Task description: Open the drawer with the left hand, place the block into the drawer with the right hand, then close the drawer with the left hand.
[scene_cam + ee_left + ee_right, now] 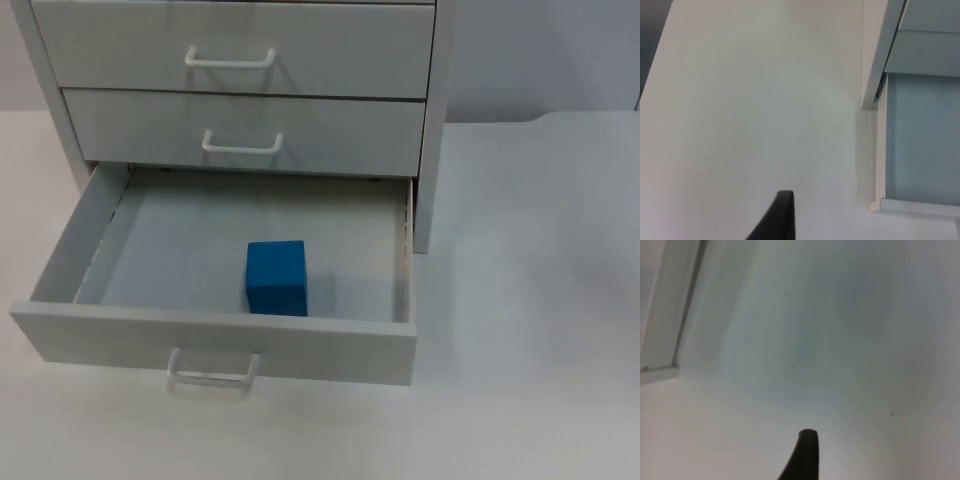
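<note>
Blue block (276,277) sits on the floor of the pulled-out bottom drawer (215,346), near its front wall and right of centre, upright, touching nothing else. Two upper drawers (240,48) of the white cabinet (428,150) are shut. Left gripper (781,217) hangs over bare white table (750,125) beside the cabinet's side; right gripper (804,456) likewise over table. Finger state: cannot tell for either.
</note>
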### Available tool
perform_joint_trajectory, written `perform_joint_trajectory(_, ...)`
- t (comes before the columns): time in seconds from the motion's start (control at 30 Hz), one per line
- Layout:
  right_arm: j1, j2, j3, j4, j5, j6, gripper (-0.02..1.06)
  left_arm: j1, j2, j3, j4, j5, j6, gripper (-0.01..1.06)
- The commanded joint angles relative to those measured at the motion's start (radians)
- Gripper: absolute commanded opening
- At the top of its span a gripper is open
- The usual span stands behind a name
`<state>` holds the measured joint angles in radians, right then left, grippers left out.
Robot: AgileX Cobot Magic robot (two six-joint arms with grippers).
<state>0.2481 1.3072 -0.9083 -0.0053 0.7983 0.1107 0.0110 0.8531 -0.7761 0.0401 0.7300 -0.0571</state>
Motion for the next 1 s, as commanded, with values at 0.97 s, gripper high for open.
perform_joint_trajectory(0.97,-0.185,-0.067,0.061,0.123,0.041,-0.164,0.76,0.003,-0.002,0.023,-0.04,0.002,0.064,1.05)
